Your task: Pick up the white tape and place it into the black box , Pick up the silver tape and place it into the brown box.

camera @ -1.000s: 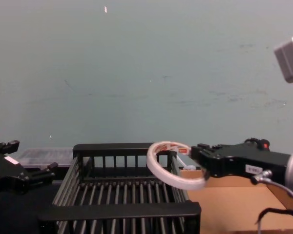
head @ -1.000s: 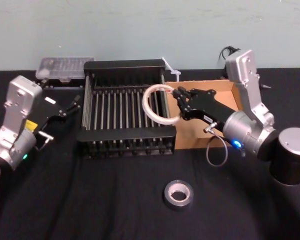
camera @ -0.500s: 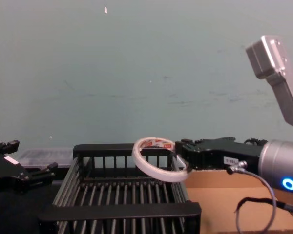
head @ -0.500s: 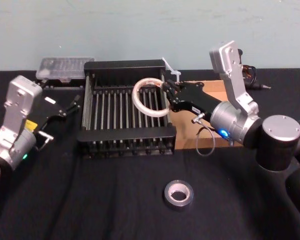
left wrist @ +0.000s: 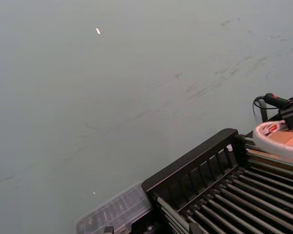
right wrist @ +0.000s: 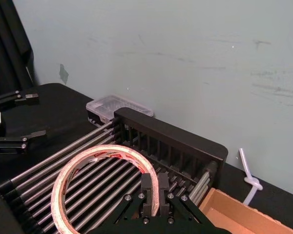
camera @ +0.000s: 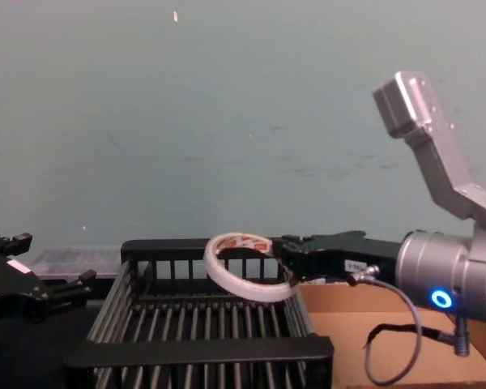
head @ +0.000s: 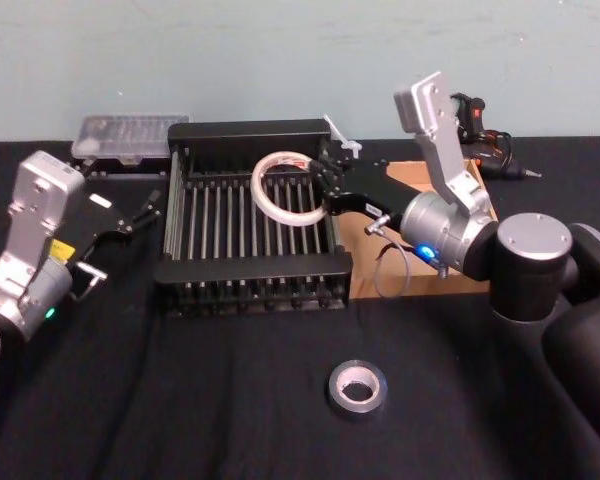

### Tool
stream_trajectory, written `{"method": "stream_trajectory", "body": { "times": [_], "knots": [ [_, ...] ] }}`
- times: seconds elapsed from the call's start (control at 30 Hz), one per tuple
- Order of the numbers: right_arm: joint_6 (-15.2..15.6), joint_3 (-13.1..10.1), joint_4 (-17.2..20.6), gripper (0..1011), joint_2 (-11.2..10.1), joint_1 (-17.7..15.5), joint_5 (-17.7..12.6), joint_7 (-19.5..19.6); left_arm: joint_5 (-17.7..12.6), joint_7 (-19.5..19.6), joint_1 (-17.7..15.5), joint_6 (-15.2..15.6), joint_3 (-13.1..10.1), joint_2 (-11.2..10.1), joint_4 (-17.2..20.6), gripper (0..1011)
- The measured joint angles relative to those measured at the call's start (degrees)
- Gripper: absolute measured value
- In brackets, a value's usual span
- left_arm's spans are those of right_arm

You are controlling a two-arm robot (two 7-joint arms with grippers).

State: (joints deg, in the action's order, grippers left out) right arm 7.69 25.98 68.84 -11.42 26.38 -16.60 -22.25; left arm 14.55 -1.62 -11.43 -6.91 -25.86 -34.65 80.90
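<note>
The white tape (head: 285,189) hangs above the right half of the black box (head: 252,268), clear of the slatted floor, tilted with its open face up and rightward. It extends left from my right gripper (head: 327,186), whose fingers are clamped on the ring's right edge. Release should drop it inside; the right rim is close beneath my fingers. The silver tape (head: 358,388) lies flat on the near table, nearer my right arm. The brown box (head: 450,285) sits right of the crate. My left gripper (head: 148,206) idles left, fingers parted, empty.
</note>
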Motion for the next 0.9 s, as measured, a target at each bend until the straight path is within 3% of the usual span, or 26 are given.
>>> {"method": "stream_trajectory", "body": {
  "times": [0.53, 0.9],
  "knots": [
    [-0.2, 1.45, -5.69, 91, 2.21, 3.81, 2.41, -0.35, 0.0, 0.0, 0.0, 0.0, 0.0, 0.0, 0.0, 1001],
    [0.2, 1.43, -6.13, 91, 2.48, 3.95, 3.42, 0.09, 0.0, 0.0, 0.0, 0.0, 0.0, 0.0, 0.0, 1001]
  ]
}}
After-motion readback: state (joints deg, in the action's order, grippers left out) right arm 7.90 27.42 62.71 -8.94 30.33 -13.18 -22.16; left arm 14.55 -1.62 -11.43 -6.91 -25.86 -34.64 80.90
